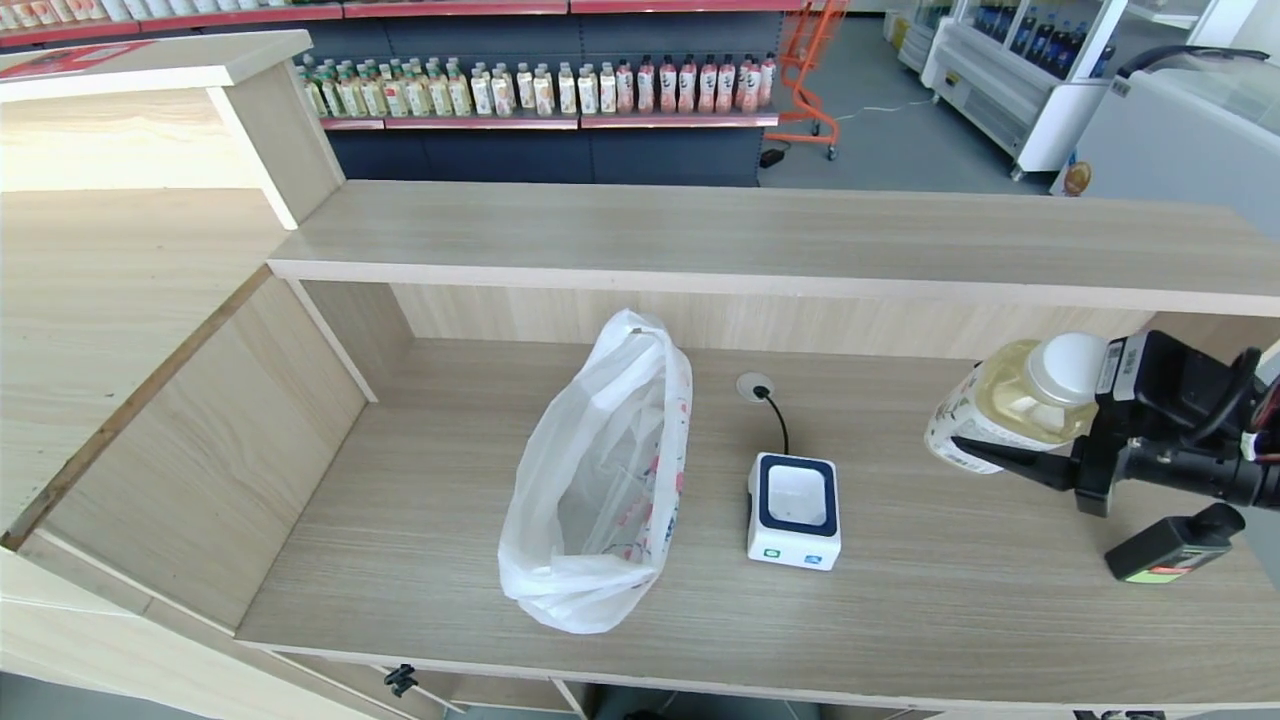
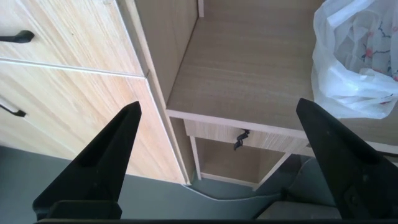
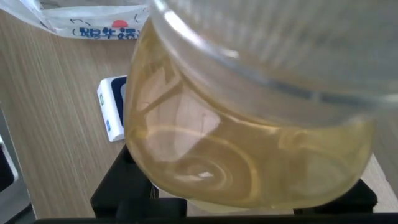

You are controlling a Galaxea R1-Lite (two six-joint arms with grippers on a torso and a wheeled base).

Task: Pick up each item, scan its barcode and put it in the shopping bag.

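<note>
- Wooden checkout counter [image 1: 900, 620] carries the shopping bag [image 1: 600, 480], mouth open, with the scanner [image 1: 795, 510] just beside it.
- Right gripper [image 1: 978, 428] is clenched around the bottle [image 1: 1010, 400], held tilted above the counter's right end.
- Left gripper [image 2: 217, 106] hangs released near the counter's front edge.
- Bottle looks full, so it is likely heavy, stiff and smooth; a mid-body hold suits it.

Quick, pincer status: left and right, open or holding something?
Left pincer: open, nothing between its fingers.
Right pincer: closed on the bottle of yellowish drink.
</note>
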